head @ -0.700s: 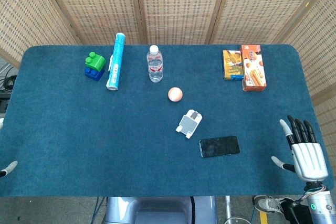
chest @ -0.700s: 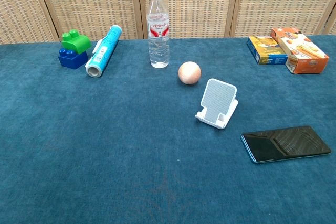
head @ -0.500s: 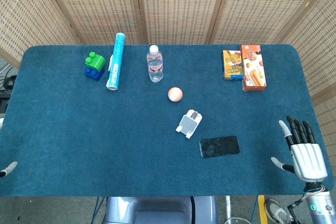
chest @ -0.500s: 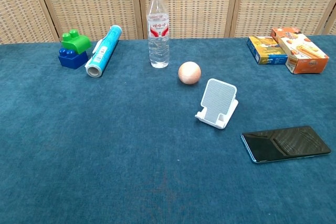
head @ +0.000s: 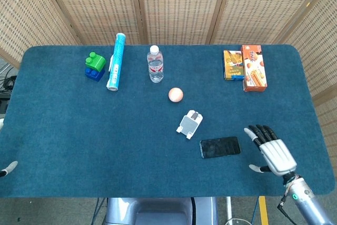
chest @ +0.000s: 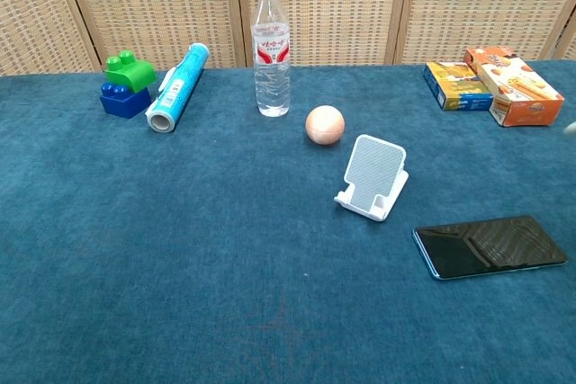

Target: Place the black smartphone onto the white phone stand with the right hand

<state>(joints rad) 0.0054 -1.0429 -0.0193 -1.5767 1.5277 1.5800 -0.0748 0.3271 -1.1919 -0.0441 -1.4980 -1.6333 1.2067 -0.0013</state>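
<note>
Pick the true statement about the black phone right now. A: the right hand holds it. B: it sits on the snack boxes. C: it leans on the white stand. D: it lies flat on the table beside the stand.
D: the phone lies flat on the table, just apart from the stand, with the right hand open beside it, not touching.

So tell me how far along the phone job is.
Nothing is done yet: the black smartphone lies flat on the table, apart from the empty white phone stand. The right hand is beside the phone, open, holding nothing. Grasping, lifting and setting it on the stand all remain.
</note>
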